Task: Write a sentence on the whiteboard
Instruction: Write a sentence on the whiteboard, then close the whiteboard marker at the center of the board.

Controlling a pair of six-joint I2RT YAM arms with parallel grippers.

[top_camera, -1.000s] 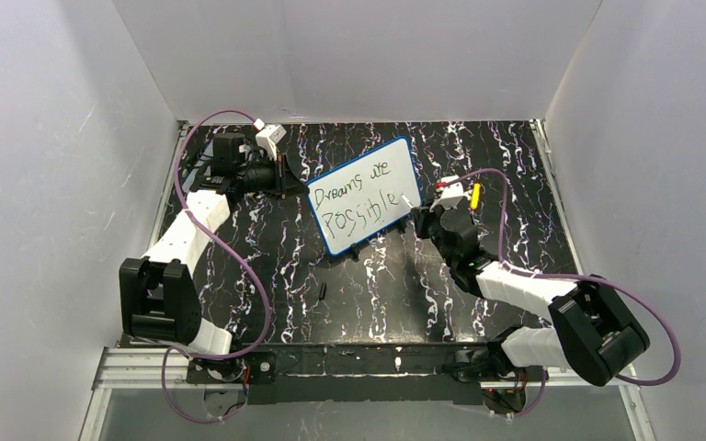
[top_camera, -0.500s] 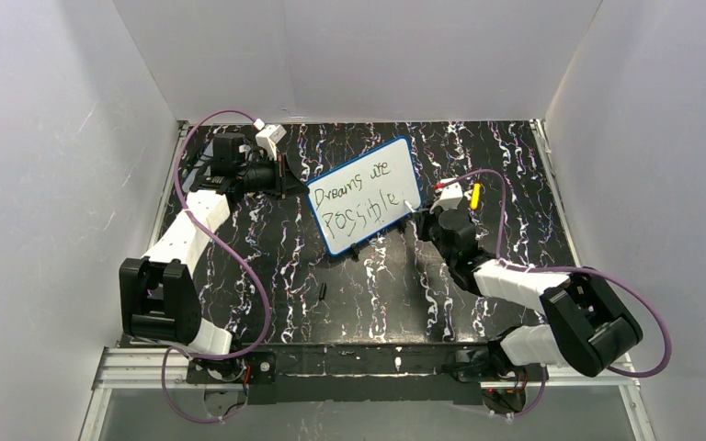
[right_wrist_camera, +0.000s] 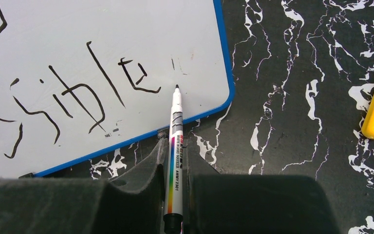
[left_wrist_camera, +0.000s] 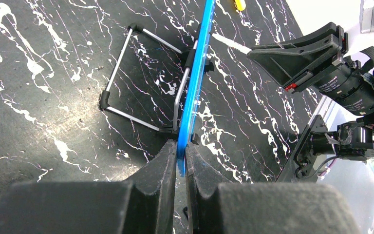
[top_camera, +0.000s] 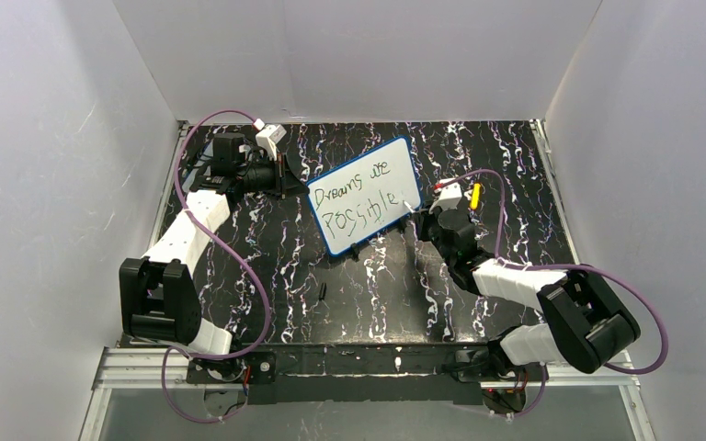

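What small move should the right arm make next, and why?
Probably dab the marker tip down for a dot, then lift. The right gripper holds it just past the last "e" of the sentence, under a short stroke; the left gripper clamps the whiteboard.

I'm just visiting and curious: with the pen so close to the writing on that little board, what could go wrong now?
The marker tip sits right by the last letter; a slip could leave a stray stroke. The whiteboard rests on a thin wire stand, pinched only at its edge by the left fingers, so a firm push might tilt it.
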